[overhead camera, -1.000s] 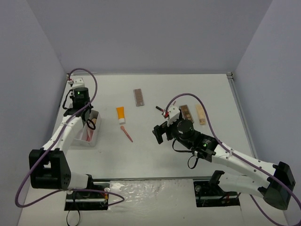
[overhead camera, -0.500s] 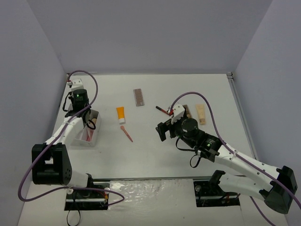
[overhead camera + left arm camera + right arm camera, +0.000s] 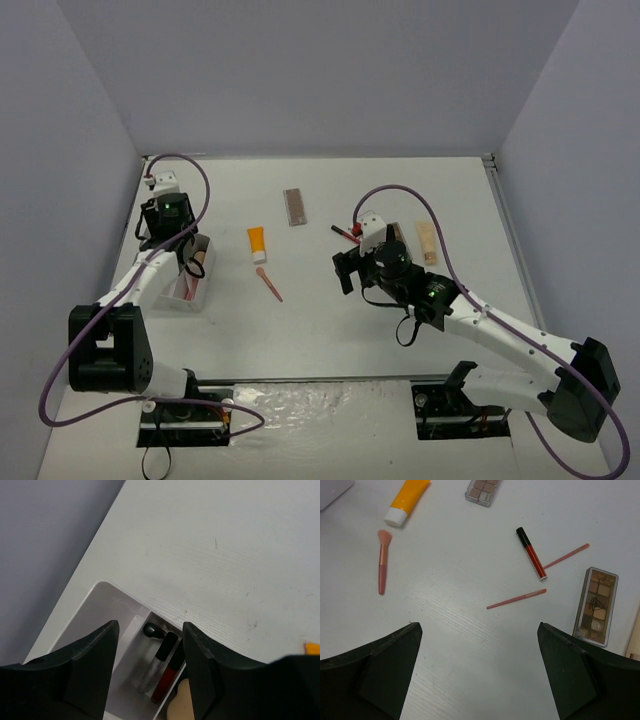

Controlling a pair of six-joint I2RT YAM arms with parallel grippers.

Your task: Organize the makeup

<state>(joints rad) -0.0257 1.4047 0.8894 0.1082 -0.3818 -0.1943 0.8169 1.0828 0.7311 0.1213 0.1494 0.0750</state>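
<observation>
My left gripper (image 3: 187, 262) hangs open and empty over the white box (image 3: 197, 289). In the left wrist view the gripper (image 3: 150, 626) is above the box (image 3: 102, 605), which holds a dark-red gloss tube (image 3: 167, 677), a clear tube (image 3: 150, 672), a dark round thing (image 3: 152, 629) and a beige sponge (image 3: 181, 706). My right gripper (image 3: 345, 272) (image 3: 479, 627) is open and empty above bare table. Beyond it lie two pink sticks (image 3: 517, 599) (image 3: 566, 556), a dark-red gloss (image 3: 531, 554), a brown palette (image 3: 596, 606), a pink brush (image 3: 382, 560), an orange tube (image 3: 407, 500) and a second palette (image 3: 481, 489).
On the table in the top view lie the orange tube (image 3: 257, 243), the pink brush (image 3: 270, 284), the far palette (image 3: 294, 206), the dark-red gloss (image 3: 346, 233) and a beige tube (image 3: 427, 243). Grey walls close the table on three sides.
</observation>
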